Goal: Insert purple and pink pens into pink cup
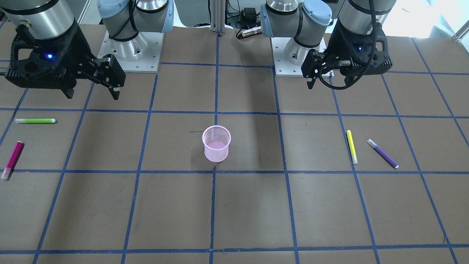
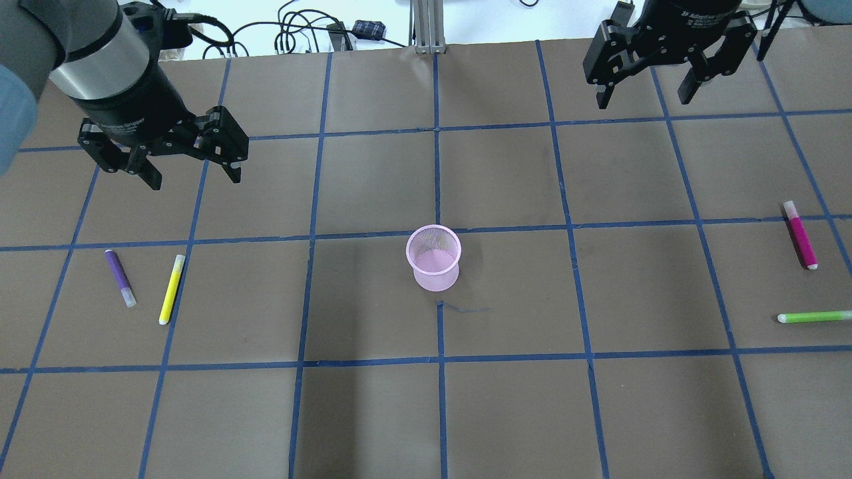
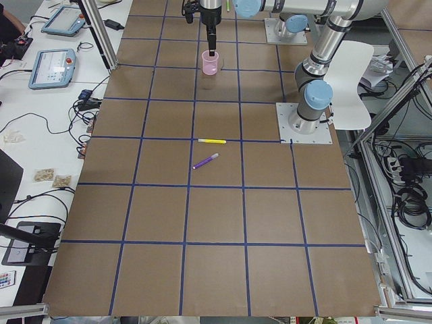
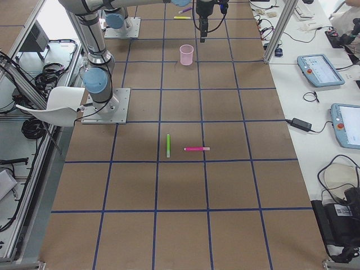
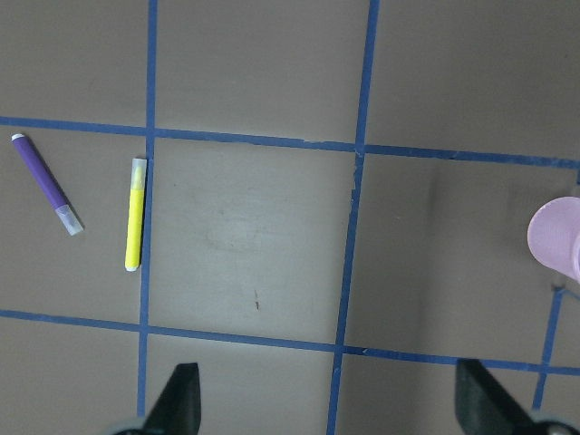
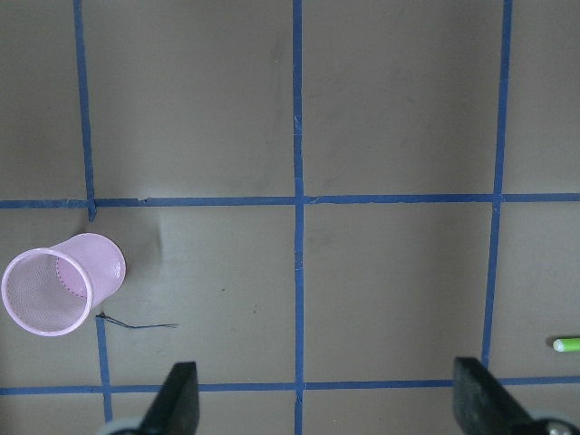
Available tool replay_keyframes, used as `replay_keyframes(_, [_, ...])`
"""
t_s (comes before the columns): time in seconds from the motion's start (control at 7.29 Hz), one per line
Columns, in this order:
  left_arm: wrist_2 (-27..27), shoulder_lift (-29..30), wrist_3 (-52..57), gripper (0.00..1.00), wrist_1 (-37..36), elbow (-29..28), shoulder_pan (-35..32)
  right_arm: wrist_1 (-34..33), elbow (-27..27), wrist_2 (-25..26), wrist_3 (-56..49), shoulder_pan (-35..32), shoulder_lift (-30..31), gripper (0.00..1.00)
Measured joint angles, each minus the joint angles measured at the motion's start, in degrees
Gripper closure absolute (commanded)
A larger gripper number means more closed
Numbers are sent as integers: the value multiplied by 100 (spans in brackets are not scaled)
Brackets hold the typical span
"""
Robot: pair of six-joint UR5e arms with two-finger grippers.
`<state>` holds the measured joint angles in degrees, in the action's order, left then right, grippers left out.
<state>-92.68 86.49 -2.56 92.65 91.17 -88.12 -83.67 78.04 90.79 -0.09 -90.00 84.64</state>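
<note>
Left side of the brown paper-covered desk [image 2: 373,412]:
- The left tool [image 2: 195,178] hung above the desk, jaws spread wide, nothing between them.
- The slim purple pen with a pale cap [image 2: 120,278] lay flat on the desk. In the overhead view it was nearer the camera than the left tool and a little to its left, well apart from it.
- A thin yellow pen [image 2: 172,289] lay just beside the purple one, on its right, not touching it.

Right side:
- The right tool [image 2: 643,100] was also wide open and empty, at the far right of the overhead view.
- The magenta-pink pen with a pale cap [image 2: 800,235] lay flat, to the right of that tool and nearer the camera, well apart from it.
- A thin light-green pen [image 2: 815,317] lay nearer still, close to the pink pen but clear of it.

Middle:
- The pink wire-mesh cup [image 2: 433,258] stood upright beside a crossing of the blue tape grid lines [image 2: 436,179], between the two tools and well apart from both.
- No pen could be seen inside it.

Count:
- One cup.
- Four pens: one purple, one pink, one yellow, one green.
- Two tools.
</note>
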Motion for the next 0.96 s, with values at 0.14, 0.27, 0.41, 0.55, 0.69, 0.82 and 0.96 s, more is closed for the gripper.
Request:
replay_keyframes(0.14, [16, 5, 24, 0, -3, 6, 17, 0, -1, 0, 0, 0, 0, 0])
replay_keyframes(0.27, [24, 14, 39, 0, -5, 21, 26, 0, -2, 0, -2, 0, 0, 0])
replay_keyframes(0.41, [17, 14, 80, 0, -3, 27, 29, 2, 2, 6, -20, 0, -2, 0])
replay_keyframes(0.55, [10, 12, 140, 0, -4, 26, 31, -2, 56, 102, -110, 17, -5, 0])
replay_keyframes(0.69, [7, 10, 180, 0, -5, 18, 42, -24, 168, 288, -271, 91, -7, 0])
replay_keyframes(0.82, [5, 6, 212, 0, -3, 9, 72, -50, 288, 398, -388, 271, -10, 0])
replay_keyframes(0.96, [5, 0, 258, 0, 0, 5, 130, -151, 494, 424, -446, 653, -12, 0])
